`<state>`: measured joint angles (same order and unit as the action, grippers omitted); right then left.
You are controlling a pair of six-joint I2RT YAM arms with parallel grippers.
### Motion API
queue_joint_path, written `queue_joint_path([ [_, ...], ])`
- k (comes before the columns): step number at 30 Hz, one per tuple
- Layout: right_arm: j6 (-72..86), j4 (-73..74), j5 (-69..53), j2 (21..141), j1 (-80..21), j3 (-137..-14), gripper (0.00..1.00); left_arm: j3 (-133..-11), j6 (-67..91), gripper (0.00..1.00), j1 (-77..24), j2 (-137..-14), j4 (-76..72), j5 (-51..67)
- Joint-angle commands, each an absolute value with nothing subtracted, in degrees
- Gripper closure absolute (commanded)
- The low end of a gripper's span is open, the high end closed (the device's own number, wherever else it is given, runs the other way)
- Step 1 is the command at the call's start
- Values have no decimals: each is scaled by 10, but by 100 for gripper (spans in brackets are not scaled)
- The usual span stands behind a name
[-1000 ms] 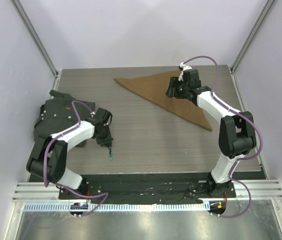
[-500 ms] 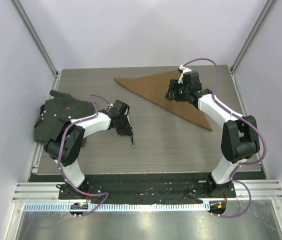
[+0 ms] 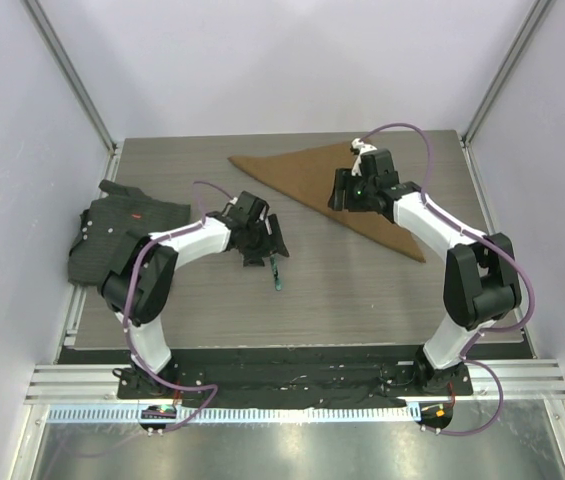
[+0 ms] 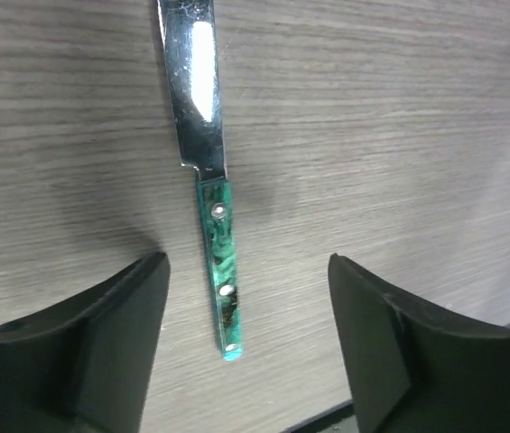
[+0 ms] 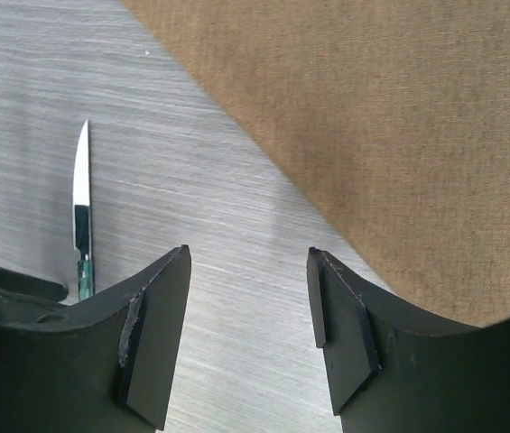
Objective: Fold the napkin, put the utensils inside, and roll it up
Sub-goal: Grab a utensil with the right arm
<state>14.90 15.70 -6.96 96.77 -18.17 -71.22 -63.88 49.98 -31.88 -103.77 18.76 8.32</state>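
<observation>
The napkin [image 3: 312,178] is a tan-brown cloth folded into a triangle, lying at the back right of the table; it also fills the top right of the right wrist view [image 5: 399,108]. The knife [image 3: 279,272] has a silver blade and a green speckled handle and lies flat on the wood near the middle. My left gripper [image 3: 266,245] hovers over it, open; its fingers stand either side of the knife handle [image 4: 221,271] without touching it, as the left gripper [image 4: 247,260] view shows. My right gripper [image 3: 343,190] is open and empty [image 5: 247,257] at the napkin's near-left edge.
A dark grey-black textured mat [image 3: 122,235] lies crumpled at the table's left edge. Pale walls with metal posts close in the table on three sides. A black strip [image 3: 292,358] runs along the near edge by the arm bases.
My left arm carried the knife to the right toward the table's middle, then opened and let it go onto the wood. My right gripper shifted slightly toward the near edge.
</observation>
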Motion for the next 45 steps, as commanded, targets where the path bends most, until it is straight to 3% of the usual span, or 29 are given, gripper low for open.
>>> queue_joint_path([
  [1,136,160,-56,925,-199,-713,38,-660,453,18,-318,-999,251,82],
  [5,128,168,-37,918,-231,-708,38,-626,421,8,-259,-920,286,150],
  [11,150,159,-10,913,-302,-679,41,-618,370,5,-129,-791,353,159],
  [19,174,186,-9,981,-417,-702,44,-693,298,5,31,-768,359,173],
  [28,193,228,34,1070,-482,-758,46,-671,285,6,51,-776,320,177],
  [45,162,286,69,1154,-509,-834,54,-651,292,6,67,-772,313,225],
])
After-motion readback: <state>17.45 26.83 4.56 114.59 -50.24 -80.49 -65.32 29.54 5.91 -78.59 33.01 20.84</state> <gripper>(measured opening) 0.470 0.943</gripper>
